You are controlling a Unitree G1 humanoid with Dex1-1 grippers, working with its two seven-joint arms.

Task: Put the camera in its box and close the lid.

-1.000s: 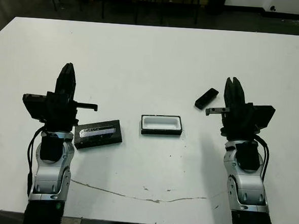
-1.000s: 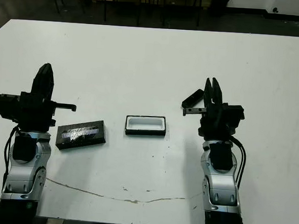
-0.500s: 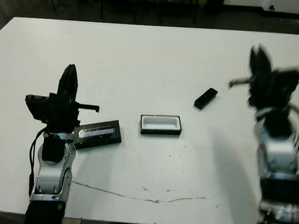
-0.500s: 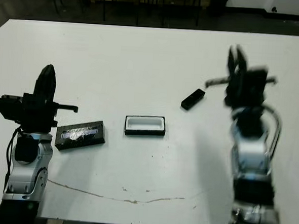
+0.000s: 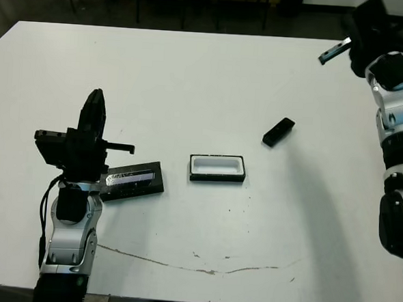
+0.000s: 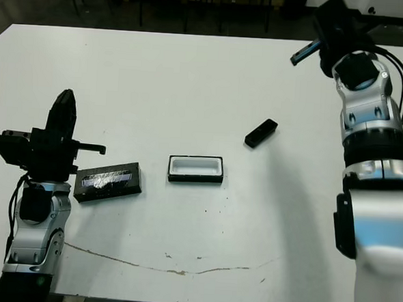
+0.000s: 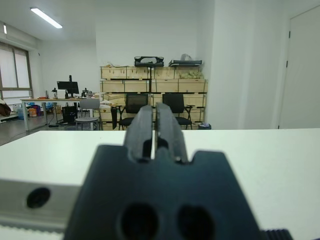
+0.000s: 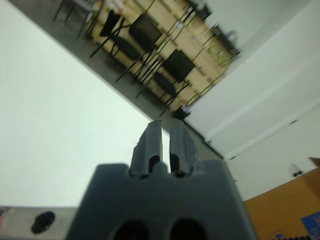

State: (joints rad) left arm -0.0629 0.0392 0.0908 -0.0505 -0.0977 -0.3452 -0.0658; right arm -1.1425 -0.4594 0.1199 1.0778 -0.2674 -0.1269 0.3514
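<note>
The camera (image 5: 278,132), a slim black bar, lies slantwise on the white table, right of centre. The box (image 5: 217,168), a black tray with a white lining, sits open at the table's middle with nothing in it. Left of it lies the lid (image 5: 132,181), a flat black panel with a silvery strip. My left gripper (image 5: 95,95) points forward and slightly up just left of the lid, shut and holding nothing (image 7: 154,109). My right arm (image 6: 362,75) is raised high over the far right corner, well away from the camera. Its gripper (image 8: 165,124) is shut and holds nothing.
A thin dark crack line (image 5: 201,266) runs across the table (image 5: 192,75) near its front edge. Chairs and wooden crates (image 7: 150,85) stand beyond the far edge.
My right arm has swung up and away from beside the camera to the far right corner. The left arm, camera, box and lid have stayed put.
</note>
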